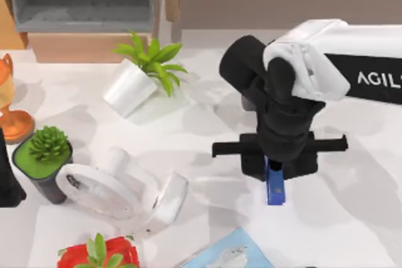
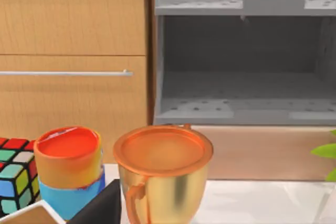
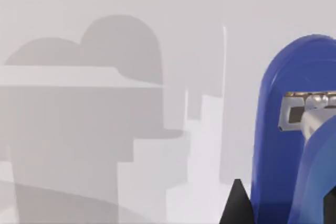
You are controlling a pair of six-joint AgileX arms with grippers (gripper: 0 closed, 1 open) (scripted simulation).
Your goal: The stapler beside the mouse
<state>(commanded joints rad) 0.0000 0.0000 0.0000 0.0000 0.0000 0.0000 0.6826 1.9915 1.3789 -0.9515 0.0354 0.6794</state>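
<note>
The right arm reaches in from the top view's right side, its claw (image 1: pixel 271 171) pointing down over the white counter (image 1: pixel 339 218), right of centre. The bright-blue stapler (image 1: pixel 274 186) pokes out from beneath the claw toward the near edge, and its upper end is hidden under the black wrist. Whether the fingers are pressed on the stapler or merely set around it, I cannot tell. In the right wrist view the stapler (image 3: pixel 283 145) stands close to the camera, with a metal part at its end and a dark fingertip (image 3: pixel 237 205) just beside it.

A tipped white pot with a green plant (image 1: pixel 139 75) lies to the left, and a white fan-like object (image 1: pixel 119 183) lies nearer. The left wrist view looks at a gold trophy cup (image 2: pixel 163 174), an orange-and-blue can (image 2: pixel 69 169) and a colour cube (image 2: pixel 14 174) before a wooden cabinet (image 2: pixel 73 51).
</note>
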